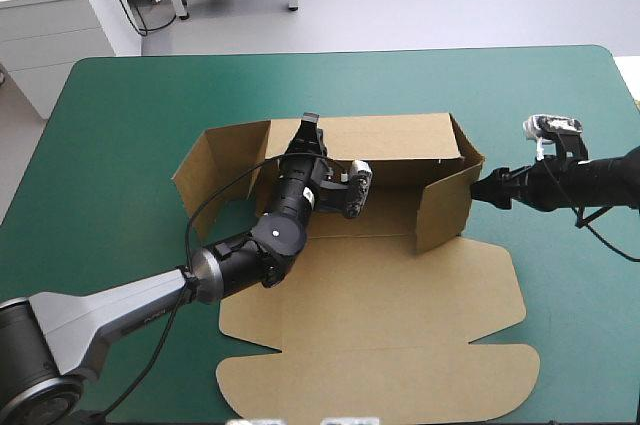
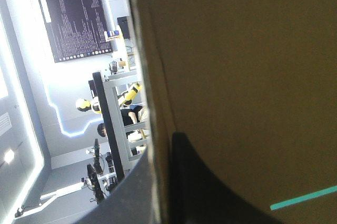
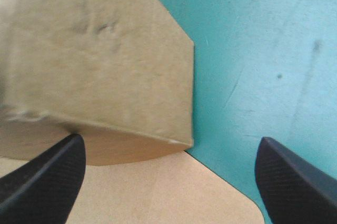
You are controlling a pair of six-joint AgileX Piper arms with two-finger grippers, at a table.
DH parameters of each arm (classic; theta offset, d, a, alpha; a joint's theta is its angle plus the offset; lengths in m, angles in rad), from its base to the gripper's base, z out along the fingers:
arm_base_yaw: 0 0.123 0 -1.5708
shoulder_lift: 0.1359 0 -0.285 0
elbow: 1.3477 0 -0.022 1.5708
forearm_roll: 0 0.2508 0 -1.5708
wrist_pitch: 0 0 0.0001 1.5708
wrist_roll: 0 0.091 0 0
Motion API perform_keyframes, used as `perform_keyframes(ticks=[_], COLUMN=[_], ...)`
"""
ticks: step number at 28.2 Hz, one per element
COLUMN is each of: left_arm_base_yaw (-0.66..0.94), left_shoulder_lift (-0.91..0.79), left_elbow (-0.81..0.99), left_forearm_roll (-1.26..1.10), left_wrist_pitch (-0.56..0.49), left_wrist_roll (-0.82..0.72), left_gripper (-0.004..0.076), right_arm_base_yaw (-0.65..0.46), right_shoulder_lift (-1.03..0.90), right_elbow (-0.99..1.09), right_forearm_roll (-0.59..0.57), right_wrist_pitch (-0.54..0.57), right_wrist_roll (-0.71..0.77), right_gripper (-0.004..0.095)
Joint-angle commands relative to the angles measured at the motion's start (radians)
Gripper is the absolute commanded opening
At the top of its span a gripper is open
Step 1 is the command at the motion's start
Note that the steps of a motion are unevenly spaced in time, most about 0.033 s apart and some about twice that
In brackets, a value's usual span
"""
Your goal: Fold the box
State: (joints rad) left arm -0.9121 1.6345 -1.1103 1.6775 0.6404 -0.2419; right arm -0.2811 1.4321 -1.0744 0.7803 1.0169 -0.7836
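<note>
Wall-raising is looking like the step on the brown box (image 1: 400, 285) mid-table, left gripper (image 1: 308, 135) clamping its far wall, right gripper (image 3: 171, 142) gaping empty beside the right wall, probably needing to tuck it next.

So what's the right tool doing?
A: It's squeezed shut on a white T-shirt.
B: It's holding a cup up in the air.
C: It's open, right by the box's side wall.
C: in the right wrist view the right tool has its black fingers standing far apart, with the raised wall of the box just ahead and nothing pinched between them.
</note>
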Motion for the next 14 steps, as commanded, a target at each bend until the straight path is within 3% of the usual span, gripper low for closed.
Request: perform_keyframes(ticks=[1,8,14], left_arm_base_yaw=[-0.003,-0.003,-0.003], left_shoulder_lift=[-0.034,-0.034,-0.034], left_elbow=[-0.019,-0.019,-0.019], left_forearm_roll=[0.027,0.024,0.024], left_wrist_pitch=[0.025,0.021,0.019], left_wrist_roll=[0.009,0.009,0.009], left_gripper=[-0.0008,-0.0008,-0.0008], right_arm_base_yaw=[-0.003,0.049,0.158], right_shoulder_lift=[-0.052,-0.032,-0.042], right_elbow=[0.016,0.033,0.076], right_forearm_roll=[0.104,0.171,0.159], right_wrist_pitch=[-0.02,-0.118,-0.194], right_wrist_roll=[-0.165,-0.336,-0.305], right_gripper=[0.0806,0.0806,0.0806])
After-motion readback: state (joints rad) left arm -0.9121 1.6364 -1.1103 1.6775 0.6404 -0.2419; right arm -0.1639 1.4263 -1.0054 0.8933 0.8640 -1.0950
